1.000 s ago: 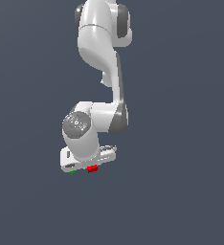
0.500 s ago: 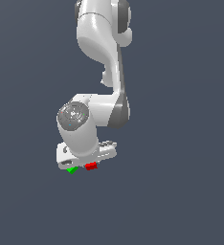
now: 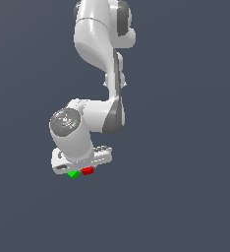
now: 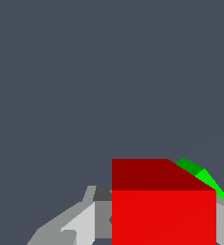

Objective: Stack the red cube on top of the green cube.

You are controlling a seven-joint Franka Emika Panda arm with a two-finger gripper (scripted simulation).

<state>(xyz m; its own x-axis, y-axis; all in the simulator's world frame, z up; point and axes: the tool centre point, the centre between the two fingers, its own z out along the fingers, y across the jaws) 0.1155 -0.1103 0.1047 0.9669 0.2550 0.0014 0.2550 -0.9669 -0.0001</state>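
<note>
In the exterior view, the white arm bends down and its hand sits low over two tiny cubes. My gripper [image 3: 88,169] is shut on the red cube [image 3: 87,171]. The green cube [image 3: 73,174] lies just beside it, toward the exterior view's left, and the two look nearly in contact. In the wrist view, the red cube [image 4: 162,210] fills the space in my gripper [image 4: 164,232], with a grey finger [image 4: 80,222] on each side. Only a sliver of the green cube [image 4: 203,176] shows behind the red cube's far corner.
A plain dark grey surface [image 3: 186,197] surrounds the cubes in both views. The arm's large wrist and elbow joints [image 3: 68,128] hang over the cubes and hide part of the hand in the exterior view.
The hand has moved toward the exterior view's left with the red cube in it, closing the gap to the green cube. The green cube has stayed in place.
</note>
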